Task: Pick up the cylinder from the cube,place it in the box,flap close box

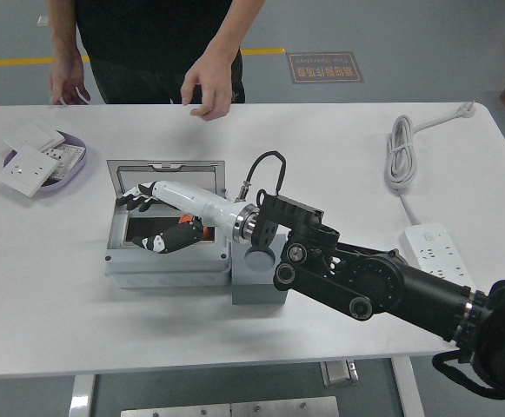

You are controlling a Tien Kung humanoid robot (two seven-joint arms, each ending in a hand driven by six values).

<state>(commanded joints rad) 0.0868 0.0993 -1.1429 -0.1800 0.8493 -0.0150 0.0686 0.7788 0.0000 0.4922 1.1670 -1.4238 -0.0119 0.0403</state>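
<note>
Placement step: right hand [152, 217] reaches into the grey box [167, 261], fingers [135, 198] spread. Orange cylinder [182, 234] lies inside, apparently released. Grey cube [259, 287] vacant. Next: withdraw, close lid [167, 178].

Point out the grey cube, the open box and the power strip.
grey cube [254, 289], head view, front face.
open box [167, 267], head view, front wall.
power strip [435, 248], head view, top face.
</note>
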